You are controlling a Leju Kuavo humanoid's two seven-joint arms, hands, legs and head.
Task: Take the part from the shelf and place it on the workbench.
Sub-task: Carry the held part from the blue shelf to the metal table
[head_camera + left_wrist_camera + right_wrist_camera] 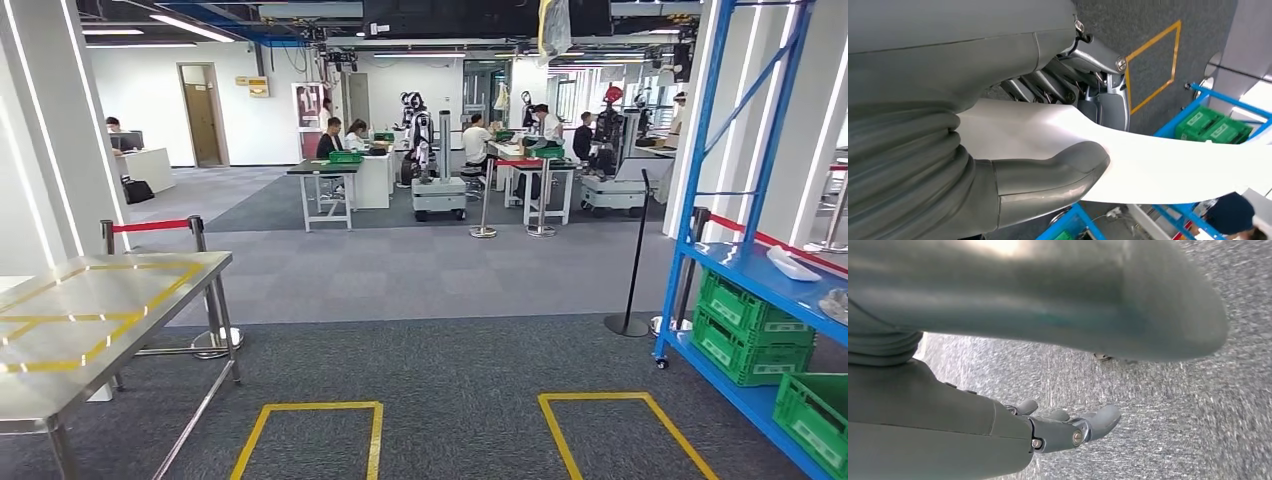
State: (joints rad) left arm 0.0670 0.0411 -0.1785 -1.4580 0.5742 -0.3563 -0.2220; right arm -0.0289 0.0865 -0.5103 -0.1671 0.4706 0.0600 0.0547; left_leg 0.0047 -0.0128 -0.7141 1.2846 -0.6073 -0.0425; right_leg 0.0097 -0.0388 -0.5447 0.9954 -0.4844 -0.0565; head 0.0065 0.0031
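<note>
Clamped between the thick grey thumb and the darker fingers (1048, 85) of the left robot hand (1013, 135), seen from the left wrist, is the part (1158, 165), a long, smooth, white curved piece that runs out past the fingertips. Beyond it lie grey carpet, a yellow floor outline (1153, 65), blue shelf framing and green crates (1213, 127); a person's dark-capped head (1230, 215) shows at one corner.

From the right wrist, the right robot hand (1068, 427) holds nothing: its fingers are loosely stretched out and slightly apart above blurred grey carpet.

From the head, a steel table (90, 320) marked with yellow tape lines sits at about 9 o'clock, well apart from the blue shelf (745, 270) at 3 o'clock. On the shelf's middle level lies another white piece (792, 265), with a second pale object (835, 303) just beside it toward the near end. Green bins (750, 335) stand on the lower level, and one more green bin (815, 415) is nearer, at 4 o'clock. Two yellow floor rectangles (310, 440) are taped on the carpet at 6 o'clock, between table and shelf. A black stanchion (630, 260) stands near the shelf's far end, and a red barrier belt (150, 226) hangs behind the table. At 12 o'clock, far off, several people sit at white desks (345, 175) around a standing humanoid robot (420, 135).
</note>
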